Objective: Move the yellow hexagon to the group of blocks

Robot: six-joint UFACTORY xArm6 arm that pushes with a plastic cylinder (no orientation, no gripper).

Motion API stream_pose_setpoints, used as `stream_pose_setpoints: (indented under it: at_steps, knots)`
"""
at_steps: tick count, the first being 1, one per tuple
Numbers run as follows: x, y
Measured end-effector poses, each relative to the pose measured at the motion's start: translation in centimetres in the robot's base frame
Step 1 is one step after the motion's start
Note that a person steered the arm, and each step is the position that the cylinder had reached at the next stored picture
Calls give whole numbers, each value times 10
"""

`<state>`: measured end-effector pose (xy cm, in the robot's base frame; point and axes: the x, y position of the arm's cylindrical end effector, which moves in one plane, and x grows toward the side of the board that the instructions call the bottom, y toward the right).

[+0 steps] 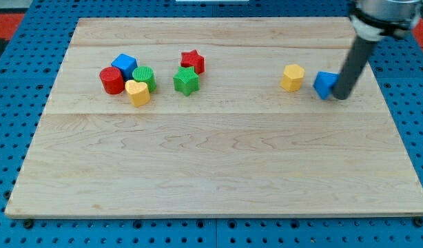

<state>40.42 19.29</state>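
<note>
My tip (341,96) is resting on a pale wooden bench (218,172), whose planks are showing fine lengthwise grain and which is lying on a blue pegboard (5,138) dotted with holes. The rod above my tip is dark, smooth and round, slanting up toward the view's top right. There is no claw here to be wide, narrow or holding anything; the arm is ending in this bare rod alone.

A blue block (326,85), angular but of uncertain shape, is sitting against my tip on the view's left. Just beyond it, still leftward of my tip, the yellow hexagon (292,77) is standing apart, a matte, flat-topped, six-sided piece in warm yellow.

Far to the view's left of my tip, a cluster is gathering a red cylinder (111,80), a blue cube (125,65), a ribbed green cylinder (145,77) and a yellow heart (137,92). Nearby are lying a green star (186,80) and a red star (192,61).
</note>
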Motion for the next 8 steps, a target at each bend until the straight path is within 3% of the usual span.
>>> stream_pose_setpoints:
  at_steps: [2, 4, 8]
  knots:
    - [-26, -62]
    - [-70, -32]
    - [-109, -209]
